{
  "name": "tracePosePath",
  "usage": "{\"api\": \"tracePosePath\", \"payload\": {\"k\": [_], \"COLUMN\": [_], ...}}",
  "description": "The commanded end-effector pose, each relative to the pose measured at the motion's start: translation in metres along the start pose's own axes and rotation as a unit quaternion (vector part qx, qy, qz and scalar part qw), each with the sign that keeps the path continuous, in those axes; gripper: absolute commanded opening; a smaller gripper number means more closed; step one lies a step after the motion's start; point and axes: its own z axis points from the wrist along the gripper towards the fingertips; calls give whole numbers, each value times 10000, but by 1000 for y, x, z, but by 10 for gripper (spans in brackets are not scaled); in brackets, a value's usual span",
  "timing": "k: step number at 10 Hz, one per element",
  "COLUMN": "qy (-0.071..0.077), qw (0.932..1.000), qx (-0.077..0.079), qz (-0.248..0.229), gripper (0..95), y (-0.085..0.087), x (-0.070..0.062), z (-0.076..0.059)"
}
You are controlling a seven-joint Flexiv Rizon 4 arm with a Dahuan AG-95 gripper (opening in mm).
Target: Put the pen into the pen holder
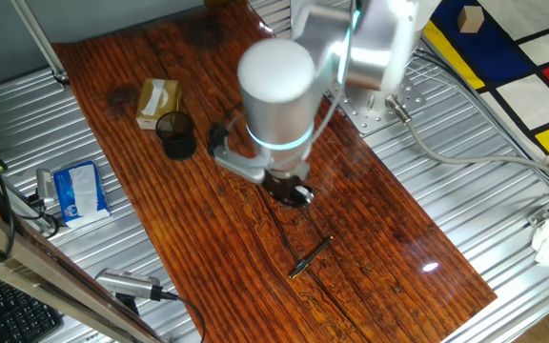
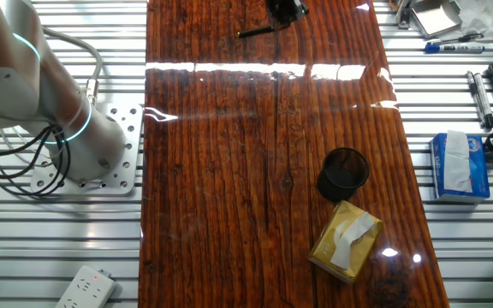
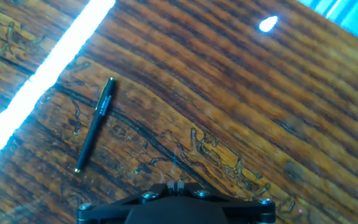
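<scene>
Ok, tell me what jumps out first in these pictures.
The big silver arm fills the middle of one fixed view, with its gripper hanging over the glossy wooden table. A thin dark pen lies flat on the wood, apart from the gripper. At the other end stands the dark cup, beside a tan tissue pack.

The surface [image 2: 255, 171] is dark, strongly grained wood with a glossy varnish that throws bright glare. The pen [image 3: 95, 124] looks like smooth dark plastic with a glinting metal tip. The pen holder [image 2: 343, 171] is dark translucent plastic. The tissue pack beside it is shiny yellowish plastic.
</scene>
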Motion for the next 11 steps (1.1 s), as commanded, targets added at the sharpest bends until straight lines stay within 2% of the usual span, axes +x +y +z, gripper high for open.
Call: {"api": "tracePosePath", "payload": {"k": [1,2,5,6,9,11], "qy": [-17,-48,-88,-94,-207,-200], "qw": [9998,9997,9992,9993,9994,9995], "qx": [-38,-123,-145,-155,-223,-204], "qz": [172,222,353,323,158,166], "gripper": [0,0,0,190,190,190], "y": [26,37,52,53,54,57], "x": [-12,-16,-27,-29,-31,-35], "z": [7,13,24,26,40,48]}}
